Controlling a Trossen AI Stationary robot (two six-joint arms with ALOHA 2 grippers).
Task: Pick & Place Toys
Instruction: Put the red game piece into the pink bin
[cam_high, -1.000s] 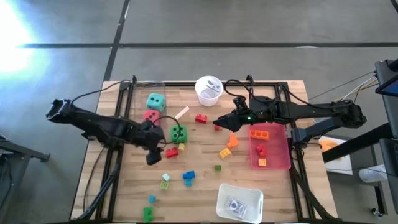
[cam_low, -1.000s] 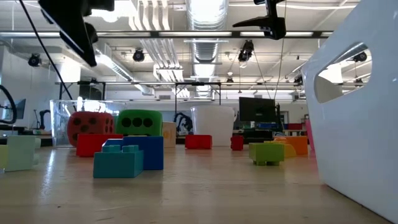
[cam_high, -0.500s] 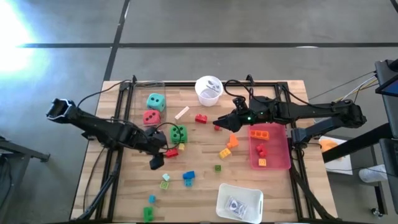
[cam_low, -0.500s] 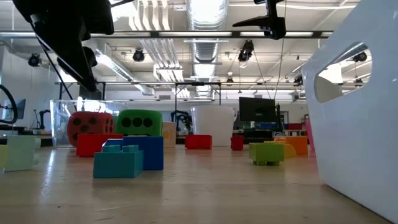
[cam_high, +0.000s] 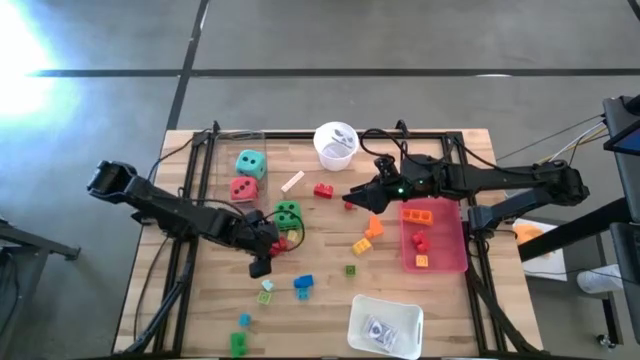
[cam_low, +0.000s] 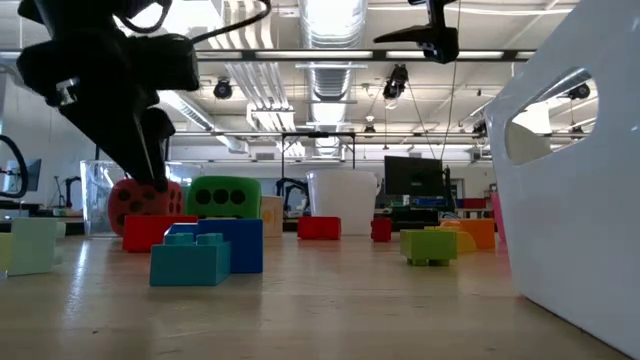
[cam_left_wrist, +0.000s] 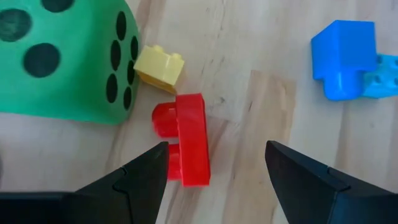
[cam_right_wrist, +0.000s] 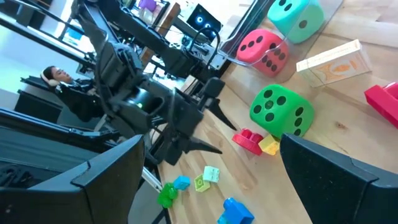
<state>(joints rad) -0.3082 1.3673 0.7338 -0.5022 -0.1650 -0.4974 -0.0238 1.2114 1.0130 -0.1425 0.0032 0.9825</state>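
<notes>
On the wooden table (cam_high: 320, 300), the left gripper (cam_left_wrist: 214, 163) has apparently descended over the red brick (cam_left_wrist: 189, 140).

Appeared to be a robotics lab or industrial workshop hall, judged from the exposed ceiling ducts (cam_low: 330, 25), long strip lights (cam_low: 245, 35) and open beams overhead. Stood on a polished grey concrete floor (cam_high: 400, 40) marked with dark lines, with a wooden-topped table (cam_high: 320, 300) on a black metal frame and loose cables (cam_high: 175, 150) trailing off its sides. Further indicated by monitors (cam_low: 413, 180) and benches in the background, more dark equipment racks (cam_right_wrist: 155, 43) beyond the table, and a person (cam_right_wrist: 59, 78) seated at a workstation.
</notes>
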